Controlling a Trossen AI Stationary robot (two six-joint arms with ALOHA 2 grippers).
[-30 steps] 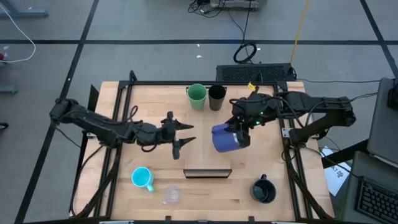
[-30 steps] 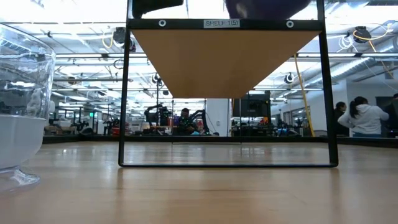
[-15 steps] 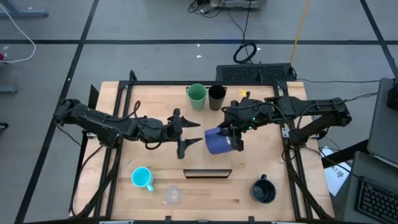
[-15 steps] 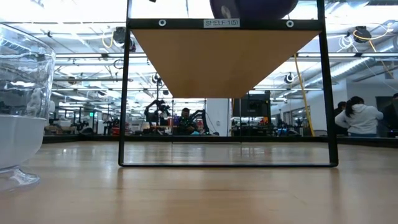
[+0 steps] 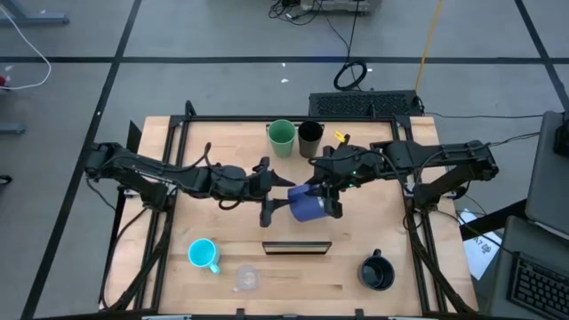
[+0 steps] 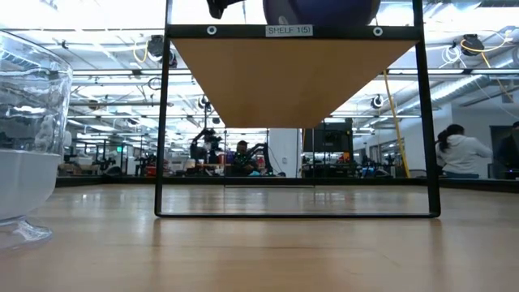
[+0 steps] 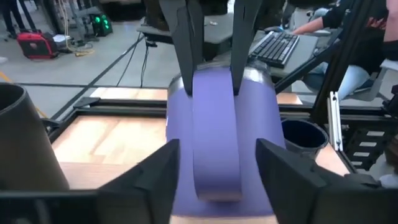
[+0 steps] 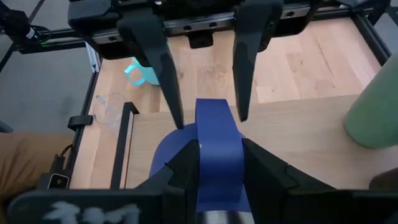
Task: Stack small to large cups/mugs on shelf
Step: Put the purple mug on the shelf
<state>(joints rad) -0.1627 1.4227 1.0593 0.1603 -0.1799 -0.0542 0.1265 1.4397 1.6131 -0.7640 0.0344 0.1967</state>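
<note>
The lavender-grey mug (image 5: 308,206) hangs over the middle of the wooden board, with my right gripper (image 5: 327,192) shut on its handle. My left gripper (image 5: 274,199) is open and level. Its fingers (image 7: 163,171) stand on either side of that same handle, facing the right gripper. In the low view the mug's underside (image 6: 320,10) shows just above the shelf's dark front edge (image 6: 243,31). The green cup (image 5: 282,138) and the slim black tumbler (image 5: 310,138) stand upright side by side at the far edge. My right gripper pinches the mug's broad handle strap (image 8: 217,134) between its two fingers, slanting down from the table's right side, the fingers lying along the strap's two edges. The mug hangs below them, clear of the board. My left gripper: whether its fingers touch the mug I cannot tell.
The cyan handled mug (image 5: 204,254) and the small clear glass (image 5: 246,279) stand near the front left. The wide black mug (image 5: 377,272) is at the front right. The shelf's dark front frame stands near the front middle. Black frame rails (image 5: 182,169) border the board.
My right gripper has carried the lavender-grey mug toward the table's left and a little toward the near edge, rolling slightly. My left gripper has reached toward the right, and its fingers now flank the mug's handle.
</note>
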